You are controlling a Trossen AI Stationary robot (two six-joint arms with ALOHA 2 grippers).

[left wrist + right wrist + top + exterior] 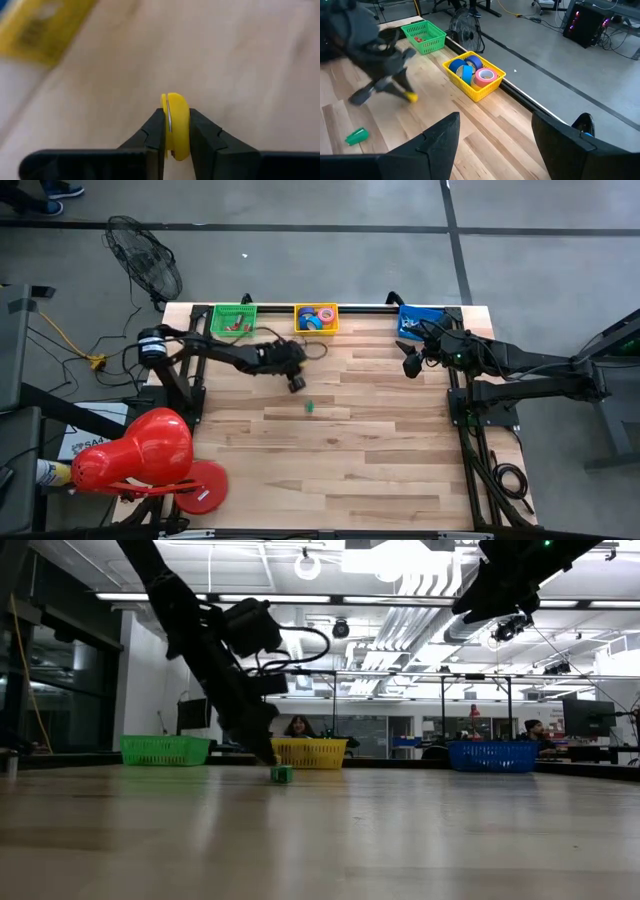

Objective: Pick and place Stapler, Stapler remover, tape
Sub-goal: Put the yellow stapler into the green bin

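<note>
My left gripper (pixel 297 383) hangs over the far middle of the table, just in front of the yellow basket (pixel 316 319), and is shut on a small yellow piece (pixel 177 120). The right wrist view shows that piece (pixel 410 96) at the tip of the left arm. A small green piece (pixel 310 407) lies flat on the wood, just nearer than the left gripper. Rolls of tape (pixel 470 70), blue and pink, lie in the yellow basket (pixel 485 89). My right gripper (pixel 495 145) is open and waits near the blue basket (pixel 420 321), touching nothing. My left gripper pinches the small yellow piece (pixel 176 131) between its two fingers (pixel 155 132), one on each flat side. The piece stands on edge, its rounded end poking out past the fingertips. The fingers slant down from the table's left. Whether the piece touches the wood, I cannot tell.
A green basket (pixel 233 319) with small red pieces stands at the far edge, left of the yellow one. A red lamp-like object (pixel 140 455) sits on the table's near left corner. Bare wood (pixel 350 470) fills the middle and near side.
</note>
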